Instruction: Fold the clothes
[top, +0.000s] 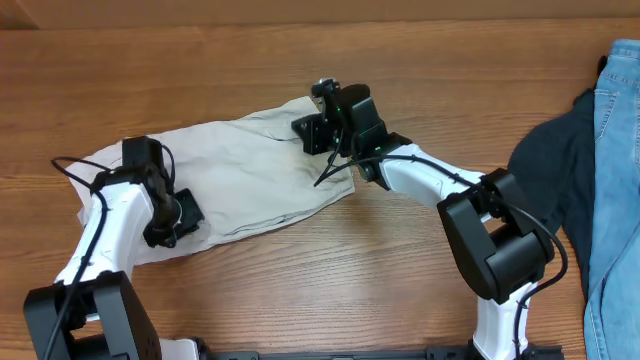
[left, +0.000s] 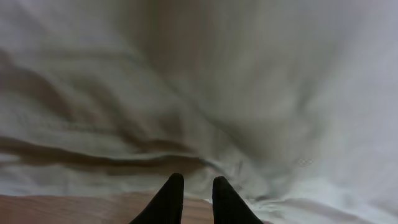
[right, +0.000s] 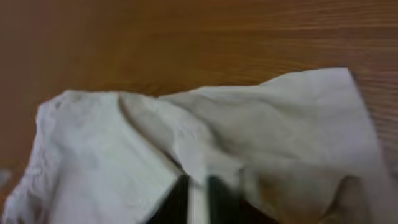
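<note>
The beige shorts lie spread flat on the wooden table, running from lower left to upper right. My left gripper sits low at their near-left edge. In the left wrist view its fingertips stand a little apart, with bare wood and the cloth's edge showing in the gap and nothing held. My right gripper hovers above the far right end of the shorts. In the blurred right wrist view its fingers are slightly parted over the pale cloth, which shows in the gap.
A dark navy garment and blue denim jeans lie heaped at the table's right side. Bare wooden tabletop stretches behind and in front of the shorts.
</note>
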